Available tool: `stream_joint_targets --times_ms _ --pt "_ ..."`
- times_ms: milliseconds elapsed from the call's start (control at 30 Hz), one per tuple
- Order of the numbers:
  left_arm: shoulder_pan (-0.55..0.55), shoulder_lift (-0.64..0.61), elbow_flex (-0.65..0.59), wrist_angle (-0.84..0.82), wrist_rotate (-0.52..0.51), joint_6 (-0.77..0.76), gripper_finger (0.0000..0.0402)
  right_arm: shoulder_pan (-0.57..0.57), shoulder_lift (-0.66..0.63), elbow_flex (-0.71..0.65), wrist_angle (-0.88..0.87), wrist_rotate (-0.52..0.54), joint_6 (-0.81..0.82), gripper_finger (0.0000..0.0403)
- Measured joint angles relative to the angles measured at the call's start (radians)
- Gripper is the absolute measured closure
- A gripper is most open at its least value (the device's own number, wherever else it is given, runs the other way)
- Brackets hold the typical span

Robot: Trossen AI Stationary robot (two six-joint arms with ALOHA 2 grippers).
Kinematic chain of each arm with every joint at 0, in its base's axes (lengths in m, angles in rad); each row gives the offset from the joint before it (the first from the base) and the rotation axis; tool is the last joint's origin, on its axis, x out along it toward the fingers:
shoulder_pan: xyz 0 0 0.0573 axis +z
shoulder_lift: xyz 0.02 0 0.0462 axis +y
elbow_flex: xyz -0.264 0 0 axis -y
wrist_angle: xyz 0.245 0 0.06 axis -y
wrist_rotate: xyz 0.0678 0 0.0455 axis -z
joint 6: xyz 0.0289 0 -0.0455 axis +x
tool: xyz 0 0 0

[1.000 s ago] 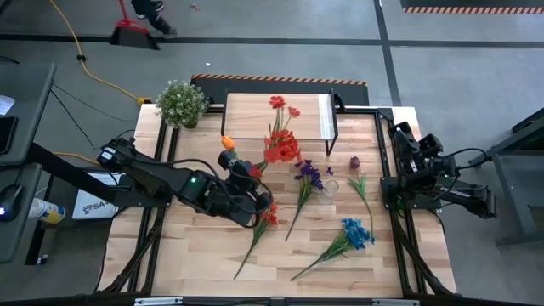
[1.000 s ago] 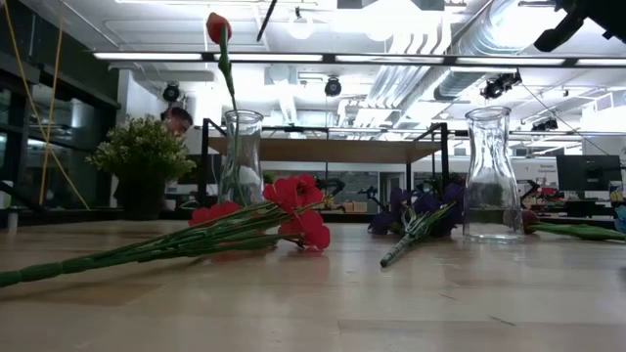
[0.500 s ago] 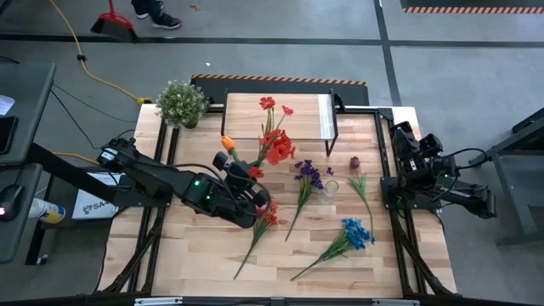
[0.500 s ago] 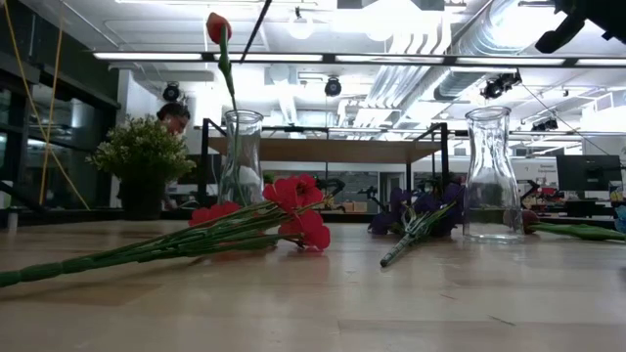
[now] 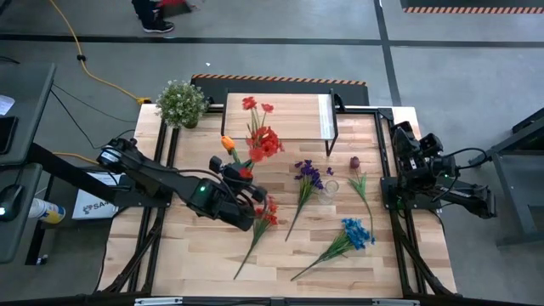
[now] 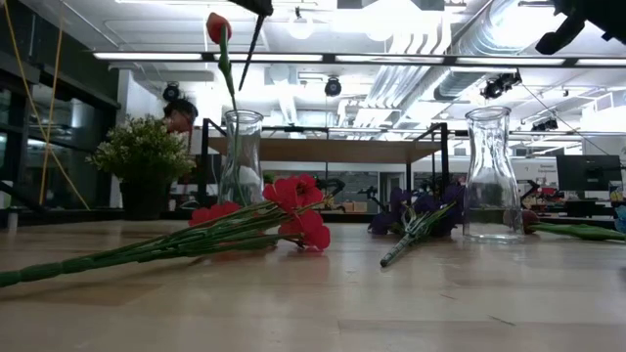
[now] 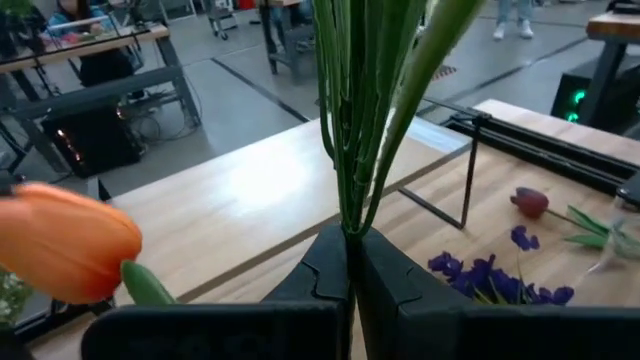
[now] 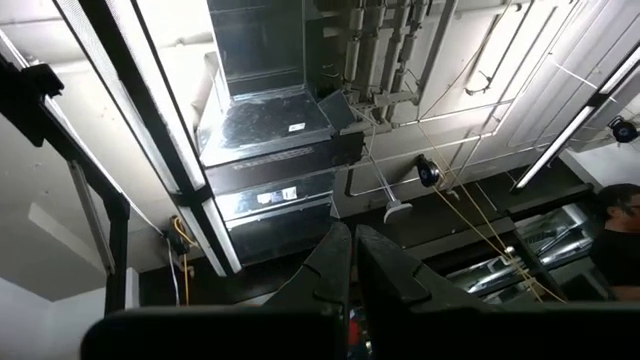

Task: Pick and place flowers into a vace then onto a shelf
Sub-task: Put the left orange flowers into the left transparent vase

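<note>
You are looking at the red cluster flowers [image 5: 259, 138] being held up in the air over the middle of the table [image 5: 204, 255], their blooms hanging near the front edge of the shelf [image 5: 293, 119], which is standing at the far side of the table with its white strip [image 5: 324, 116] toward your right arm. The left gripper [image 5: 242, 180] is carrying them: in the left wrist view its jaws are clenching the bundle of green stems [image 7: 355, 130] right at the tips. Just beside that gripper, the orange tulip [image 5: 227, 144] is standing in a glass vase [image 6: 242, 156], and in the low view its bloom is rising well above the vase mouth. Another red flower [image 5: 269, 212] is lying flat on the table in front of the left gripper, its long stem trailing toward the near edge. Farther toward the right, the purple bunch [image 5: 308, 174] is lying next to a second, empty glass vase [image 5: 331, 186], the dark red rosebud [image 5: 354, 161] is resting beyond it, and the blue bunch [image 5: 355, 232] is lying nearer the front. The bushy potted plant [image 5: 181, 102] is sitting at the far left corner. Your right gripper [image 8: 352, 262] is waiting off the table's right edge, pointing up at the ceiling with its jaws pressed together and holding nothing.
</note>
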Motion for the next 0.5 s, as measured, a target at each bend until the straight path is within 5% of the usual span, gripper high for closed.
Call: stream_joint_targets --times_ms 500 --pt "0.0 0.0 -0.115 0.079 -0.035 -0.127 0.0364 0.0 0.0 0.0 0.0 0.0 0.007 0.0391"
